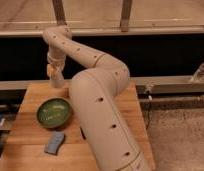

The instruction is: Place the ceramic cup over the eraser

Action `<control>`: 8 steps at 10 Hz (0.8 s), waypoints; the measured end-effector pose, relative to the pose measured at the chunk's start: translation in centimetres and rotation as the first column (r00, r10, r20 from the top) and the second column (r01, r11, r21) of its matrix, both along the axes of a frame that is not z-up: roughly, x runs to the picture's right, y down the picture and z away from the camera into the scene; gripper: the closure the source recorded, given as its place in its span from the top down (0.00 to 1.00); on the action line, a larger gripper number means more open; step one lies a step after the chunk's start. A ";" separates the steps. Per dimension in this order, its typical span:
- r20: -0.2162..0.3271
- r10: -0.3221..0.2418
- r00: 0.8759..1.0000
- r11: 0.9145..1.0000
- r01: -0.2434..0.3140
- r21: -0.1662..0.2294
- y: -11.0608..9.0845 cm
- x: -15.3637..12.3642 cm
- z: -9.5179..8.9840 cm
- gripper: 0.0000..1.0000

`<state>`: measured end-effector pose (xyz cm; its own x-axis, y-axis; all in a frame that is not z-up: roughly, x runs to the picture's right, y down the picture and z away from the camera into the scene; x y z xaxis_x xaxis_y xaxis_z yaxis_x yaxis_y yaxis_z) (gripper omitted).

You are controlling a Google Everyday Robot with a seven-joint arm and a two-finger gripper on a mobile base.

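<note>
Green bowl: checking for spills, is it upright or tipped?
Upright: the green bowl sits with its round opening facing up. The gripper hangs over the far edge of the table.

- A desk point(131, 102) of pale wooden planks fills the lower left, its grain running across.
- Behind the desk a wide black panel point(165, 55) spans the whole width.
- A grey metal rail point(155, 31) runs along the top of the panel, and two upright posts point(59, 11) rise from it.
- Beyond the posts lies a pale, flat surface point(95, 12), dimly lit.
- A lower grey ledge point(170, 82) runs just behind the desk's far edge.
- To the right, the floor point(182, 137) is speckled grey.
- A thin cable point(148, 107) hangs beside the desk's right edge.
- The light is warm and subdued.
- The pincer point(55, 75) hangs above the desk's far left edge, in front of the black panel.
</note>
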<state>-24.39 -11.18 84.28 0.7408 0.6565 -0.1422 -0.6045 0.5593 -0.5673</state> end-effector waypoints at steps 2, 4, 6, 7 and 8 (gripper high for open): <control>-0.056 0.027 0.998 0.999 -0.025 0.027 -1.2 3.0 -1.2 0.00; -0.110 0.057 0.992 0.997 -0.051 0.054 -2.0 5.9 -2.6 0.00; -0.156 0.089 0.984 0.994 -0.077 0.076 -2.4 8.7 -4.3 0.00; -0.176 0.105 0.979 0.992 -0.091 0.086 -2.4 9.7 -5.1 0.00; -0.197 0.123 0.973 0.990 -0.106 0.098 -2.3 10.8 -6.2 0.00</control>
